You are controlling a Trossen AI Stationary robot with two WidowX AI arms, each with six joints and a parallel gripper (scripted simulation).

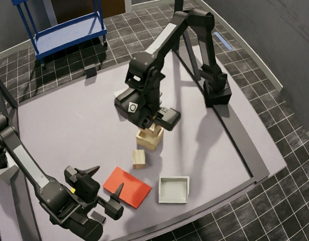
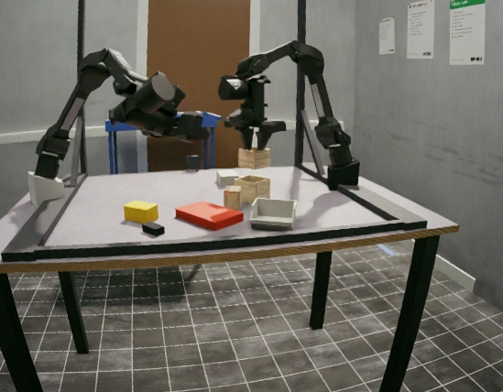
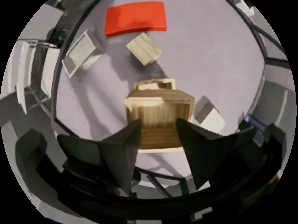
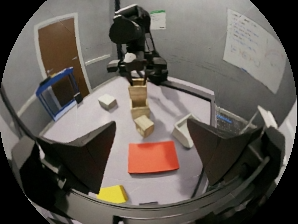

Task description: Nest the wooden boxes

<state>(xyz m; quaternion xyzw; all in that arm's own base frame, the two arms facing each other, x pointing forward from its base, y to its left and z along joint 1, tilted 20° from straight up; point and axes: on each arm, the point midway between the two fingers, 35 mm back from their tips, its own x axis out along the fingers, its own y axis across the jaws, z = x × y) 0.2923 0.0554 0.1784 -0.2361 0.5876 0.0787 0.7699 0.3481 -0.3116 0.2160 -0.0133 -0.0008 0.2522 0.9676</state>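
My left gripper point(image 1: 151, 123) is shut on a mid-sized wooden box point(image 1: 150, 130) and holds it in the air right over the biggest wooden box point(image 1: 149, 139), which sits upright on the table. In the exterior view the held box point(image 2: 254, 157) hangs clear above the biggest box point(image 2: 252, 188). The left wrist view shows the held box point(image 3: 160, 106) between my fingers. The smallest wooden box point(image 1: 138, 159) lies on its side just in front. My right gripper point(image 1: 104, 180) is open and empty, raised over the near left part of the table.
A flat red box point(image 1: 126, 186) lies under the right gripper. A white tray point(image 1: 174, 189) sits near the front edge. A yellow block point(image 2: 140, 211), a small black block point(image 2: 153, 228) and a white block point(image 2: 226, 177) are also on the table.
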